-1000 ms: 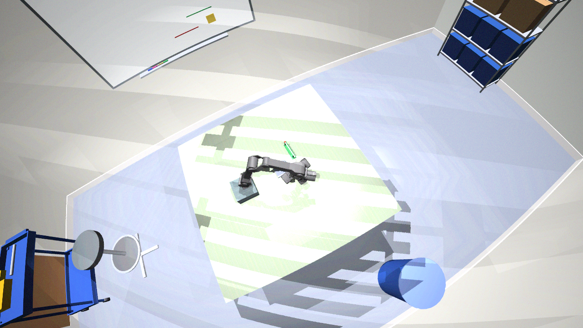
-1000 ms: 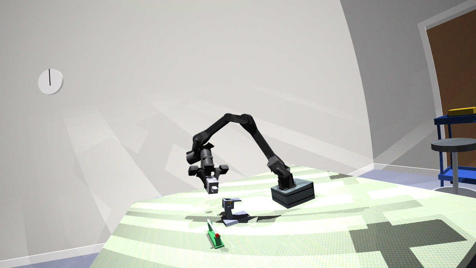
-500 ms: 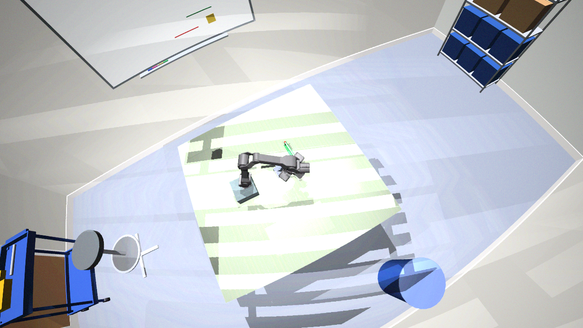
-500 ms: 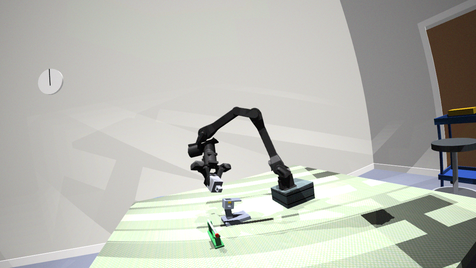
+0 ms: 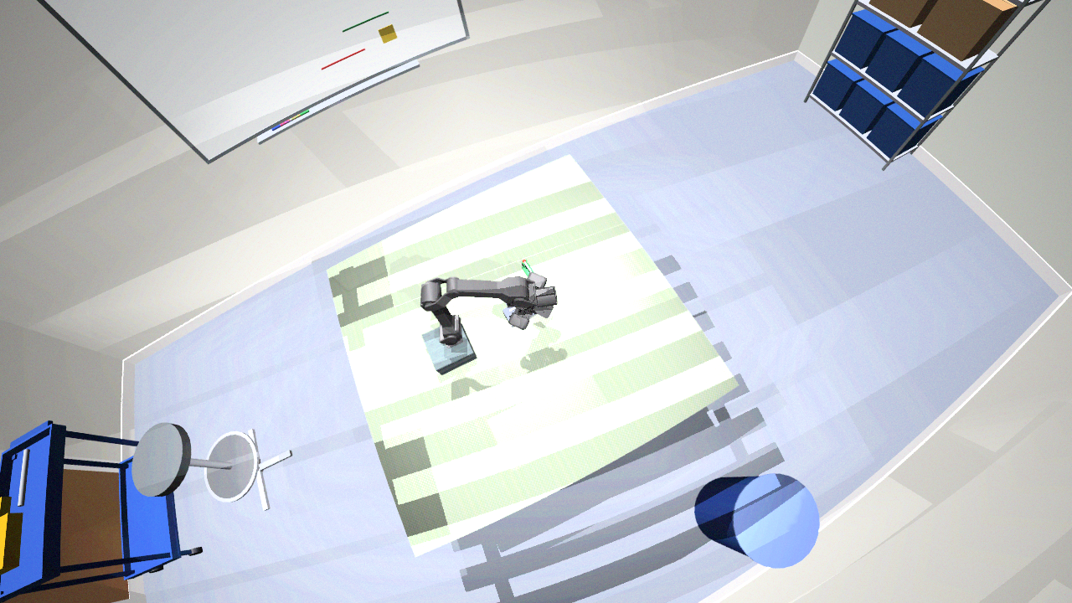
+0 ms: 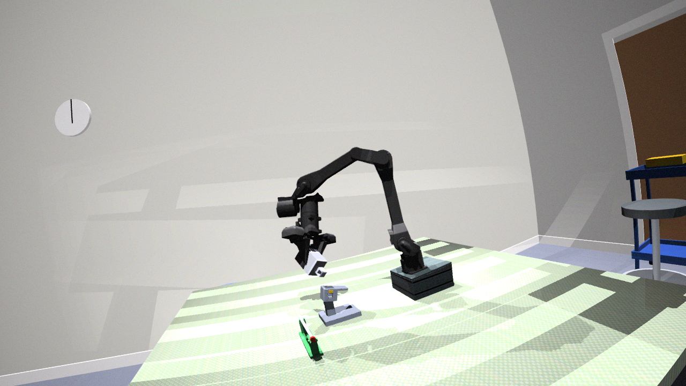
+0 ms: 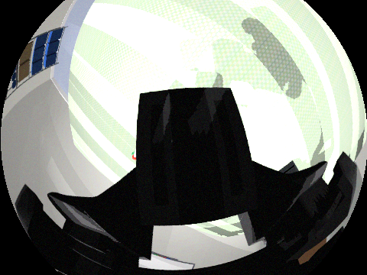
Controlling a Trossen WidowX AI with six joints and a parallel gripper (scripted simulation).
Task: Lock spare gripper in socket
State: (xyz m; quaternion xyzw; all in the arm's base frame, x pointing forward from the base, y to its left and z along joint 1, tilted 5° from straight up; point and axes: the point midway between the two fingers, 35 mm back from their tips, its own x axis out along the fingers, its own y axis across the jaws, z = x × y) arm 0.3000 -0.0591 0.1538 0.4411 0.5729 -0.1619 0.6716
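My gripper [image 6: 311, 259] is shut on the spare gripper, a pale grey block [image 6: 315, 264] with a small square spigot [image 6: 321, 273]. It hangs tilted above the mount and does not touch it. The grey mount [image 6: 341, 314] stands upright on the mat; its socket [image 6: 328, 294] shows a yellow patch. A green holder [image 6: 313, 349] [image 5: 528, 269] beside it bears a white pin [image 6: 305, 326] with a red head [image 6: 312, 339] [image 5: 523, 261]. The arm largely covers the mount in the top view. In the wrist view the gripper body hides the held block.
The arm's dark base box [image 5: 450, 353] [image 6: 422, 278] stands on the green and white mat [image 5: 636, 322] [image 6: 479, 326]. A stool [image 5: 161, 459] [image 6: 653, 209], a blue bin [image 5: 775, 521] and a shelf rack stand off the mat.
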